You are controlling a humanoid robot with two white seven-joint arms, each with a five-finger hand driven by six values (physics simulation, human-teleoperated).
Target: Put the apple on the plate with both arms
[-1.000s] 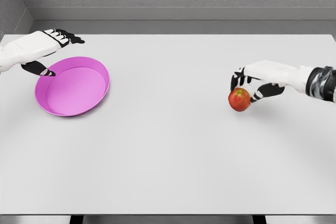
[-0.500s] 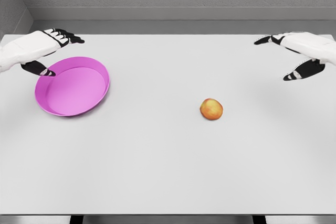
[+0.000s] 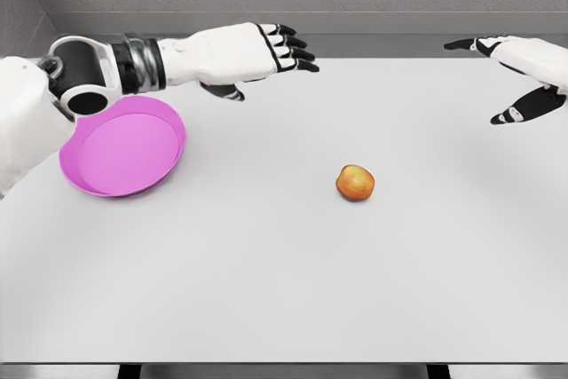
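While the apple [image 3: 355, 183] sits loose on the table [image 3: 266, 290], both my hands hold nothing.
Left hand [image 3: 244, 55] spread wide up-left of apple; right hand [image 3: 519, 73] spread up-right; plate [image 3: 122, 146] far left.

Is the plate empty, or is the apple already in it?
Empty. The pink plate holds nothing; the apple lies on the white table, well to its right, with neither robot hand touching it.

left hand [image 3: 232, 52] reached rightward past plate [image 3: 89, 179]
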